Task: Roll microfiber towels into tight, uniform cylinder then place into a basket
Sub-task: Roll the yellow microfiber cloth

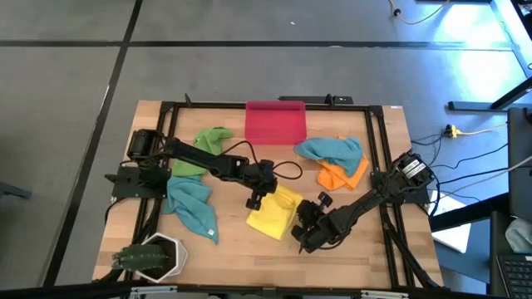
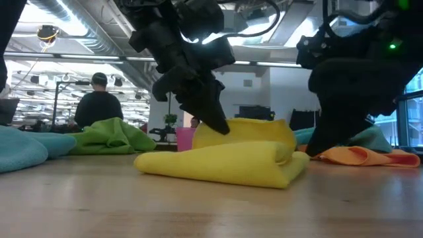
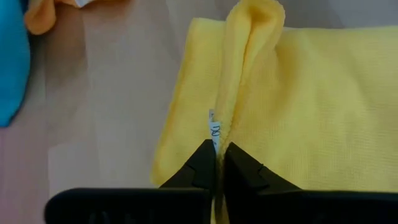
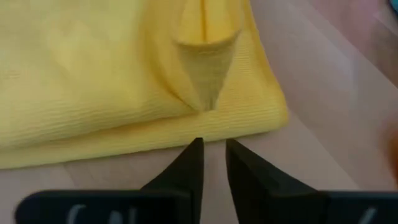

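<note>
A yellow towel, folded over itself, lies on the table's middle near the front. My left gripper is at its left side, shut on a raised ridge of the cloth. My right gripper stands a little open just short of the towel's right near edge, with bare wood between its fingers. The red-pink basket stands at the far middle. Green, teal, another teal and orange towels lie crumpled around. My left gripper pinches the near end of the yellow towel's raised fold between its two fingers, beside a small white label. The fingers slant down from the table's left. The ridge runs away from the fingertips, and the rest of the towel lies on the table.
A white hexagonal pot with a green plant stands at the near left corner. A black cable of my left arm loops in the air above the table, seen between the basket and the yellow towel. Bare wood lies along the near edge. A person sits far behind the table.
</note>
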You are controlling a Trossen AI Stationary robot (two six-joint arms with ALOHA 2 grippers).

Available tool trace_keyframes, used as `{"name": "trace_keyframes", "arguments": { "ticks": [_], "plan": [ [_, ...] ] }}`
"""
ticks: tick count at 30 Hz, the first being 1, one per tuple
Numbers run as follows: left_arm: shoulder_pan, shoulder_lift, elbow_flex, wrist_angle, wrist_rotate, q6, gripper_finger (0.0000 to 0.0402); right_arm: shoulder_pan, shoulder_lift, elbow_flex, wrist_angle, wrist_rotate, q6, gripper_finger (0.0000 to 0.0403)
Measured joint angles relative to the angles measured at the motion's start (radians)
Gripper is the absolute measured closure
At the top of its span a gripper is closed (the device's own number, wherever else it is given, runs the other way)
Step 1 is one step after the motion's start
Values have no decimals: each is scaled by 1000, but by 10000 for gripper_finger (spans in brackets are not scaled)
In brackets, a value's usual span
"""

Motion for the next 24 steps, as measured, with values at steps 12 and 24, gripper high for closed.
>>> {"name": "trace_keyframes", "arguments": {
  "ticks": [12, 24],
  "plan": [
    [0, 0, 0, 63, 5, 27, 322, 17, 0, 4, -120, 3, 59, 295],
    [-18, 0, 0, 164, 8, 49, 244, 87, -1, 185, -514, 82, 184, 295]
  ]
}}
